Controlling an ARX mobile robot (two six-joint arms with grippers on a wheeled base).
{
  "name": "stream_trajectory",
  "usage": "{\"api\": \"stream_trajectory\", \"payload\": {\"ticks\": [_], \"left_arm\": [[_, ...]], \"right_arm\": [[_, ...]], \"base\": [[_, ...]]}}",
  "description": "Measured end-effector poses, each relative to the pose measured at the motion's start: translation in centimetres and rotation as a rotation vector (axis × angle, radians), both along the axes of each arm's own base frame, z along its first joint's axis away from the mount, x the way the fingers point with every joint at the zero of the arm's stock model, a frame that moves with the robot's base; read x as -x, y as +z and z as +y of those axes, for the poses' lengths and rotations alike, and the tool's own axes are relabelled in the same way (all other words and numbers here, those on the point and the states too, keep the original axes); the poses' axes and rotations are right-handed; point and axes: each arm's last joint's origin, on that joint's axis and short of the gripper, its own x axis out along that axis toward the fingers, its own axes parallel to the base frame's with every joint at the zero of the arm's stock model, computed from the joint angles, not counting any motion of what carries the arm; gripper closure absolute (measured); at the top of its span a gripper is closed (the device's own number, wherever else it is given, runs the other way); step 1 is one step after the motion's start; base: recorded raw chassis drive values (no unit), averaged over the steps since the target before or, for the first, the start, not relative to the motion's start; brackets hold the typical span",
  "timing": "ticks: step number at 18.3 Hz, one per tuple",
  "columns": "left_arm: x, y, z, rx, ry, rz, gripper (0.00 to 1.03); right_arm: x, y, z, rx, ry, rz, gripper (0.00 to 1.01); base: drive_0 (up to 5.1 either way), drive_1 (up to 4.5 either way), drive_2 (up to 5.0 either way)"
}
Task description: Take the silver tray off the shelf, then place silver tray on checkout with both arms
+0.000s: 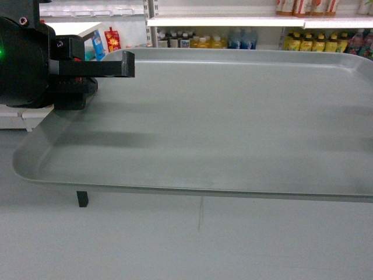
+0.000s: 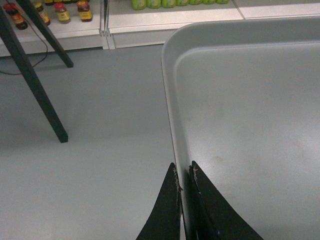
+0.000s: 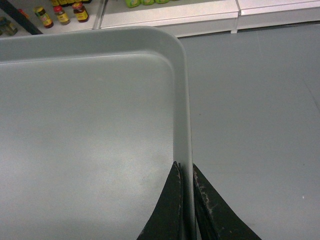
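Carrying the silver tray (image 1: 233,122) with both grippers
We pinch its side rims, left gripper (image 2: 184,177) and right gripper (image 3: 186,175) closed; shelf step done, checkout partly in view.

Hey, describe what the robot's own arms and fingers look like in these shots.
The left arm is bulky and matt black, with a small green light glowing on its housing, a hint of red beneath, and a flat, squared black bar jutting out. In both wrist views the fingers are thin, black, tapering wedges, with pale scuffs along their inner edges. No cables show on the arm or fingers.
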Motion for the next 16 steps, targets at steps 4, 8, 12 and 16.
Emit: {"api": "stream_trajectory", "payload": {"ticks": [4,8,12,16], "left_arm": [[-0.03,-0.02,0.08,0.0,0.001,0.002,1.0],[-0.02,-0.07,0.08,-0.001,0.001,0.006,1.0],[-0.03,-0.06,0.08,-0.001,0.001,0.004,1.0],[-0.03,-0.09,0.1,-0.002,0.002,0.007,1.0]], "right_arm": [[0.0,0.02,0.13,-0.001,0.004,-0.003,0.98],[0.0,-0.03,0.13,0.0,0.003,0.001,0.98],[0.01,-0.03,0.13,0.0,0.003,0.002,0.98],[0.0,-0.02,0.14,0.001,0.003,0.0,0.98]], "base": [[-4.7,2.71,2.7],[-4.7,2.71,2.7],[-4.7,2.71,2.7],[-5.0,2.45,2.5]]}}
